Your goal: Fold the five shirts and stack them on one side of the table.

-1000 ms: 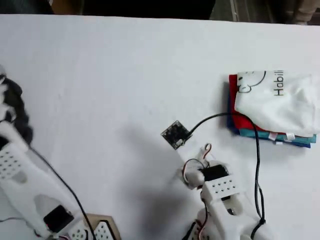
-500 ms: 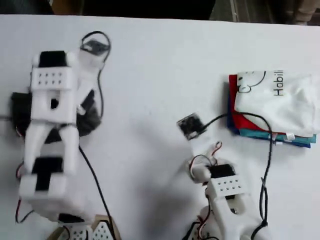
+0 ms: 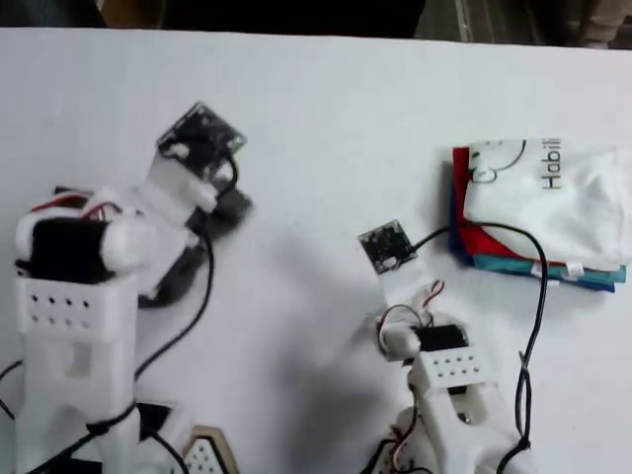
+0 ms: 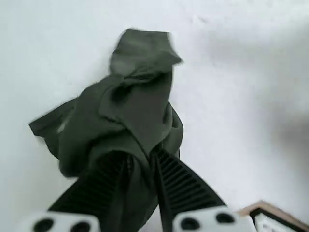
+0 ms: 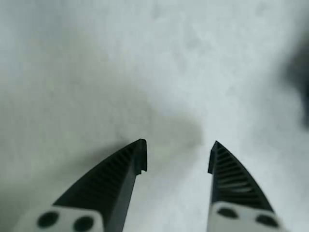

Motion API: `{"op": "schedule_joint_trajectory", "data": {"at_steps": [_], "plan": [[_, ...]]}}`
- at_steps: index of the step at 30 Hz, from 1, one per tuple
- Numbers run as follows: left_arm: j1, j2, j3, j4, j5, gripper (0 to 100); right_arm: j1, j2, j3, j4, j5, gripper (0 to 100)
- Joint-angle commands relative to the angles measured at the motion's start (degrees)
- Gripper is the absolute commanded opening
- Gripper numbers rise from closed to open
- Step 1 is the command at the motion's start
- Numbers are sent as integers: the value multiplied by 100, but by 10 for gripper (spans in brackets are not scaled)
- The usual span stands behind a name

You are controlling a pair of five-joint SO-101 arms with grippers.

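Dark shirt (image 4: pixel 128 101) between left fingers (image 4: pixel 186 186) (bunched)

Table (image 3: pixel 326 109) centre passable — shirt stack (image 3: pixel 538 212) right

Dark green shirt (image 4: pixel 130 111), white table (image 3: pixel 326 109)

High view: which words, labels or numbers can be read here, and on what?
white shirt on top of the stack: dark lettering turned sideways, cut off at a fold, so not readable as a whole word.
tags at the stack's near edge: too small to read.
Nothing else carries text.
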Motion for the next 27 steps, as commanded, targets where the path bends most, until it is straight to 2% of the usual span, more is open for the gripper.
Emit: {"op": "schedule_joint_trajectory", "data": {"at_steps": [1,3,6,9,13,17,23,27], "plan": [[-369,-220,321,88,-88,40,48,-145,-44,-92,-35,212],[-756,-220,462,88,-334,102,48,-145,-44,-92,-35,212],[-1512,-220,558,9,-879,255,48,-145,-44,-92,-35,212],[-2470,-220,549,-440,-1222,345,48,-145,-53,-75,-35,212],[-3560,-211,593,-1064,-1336,354,48,-145,-62,-57,-35,212],[-4132,-211,1270,-1591,-1354,354,-154,-101,-352,66,-9,212],[-4668,-211,2782,-2620,-1327,354,-1473,136,-2268,1437,141,212],[-4853,-211,3108,-2901,-1319,354,-2211,1042,-3640,1947,132,212]]}}
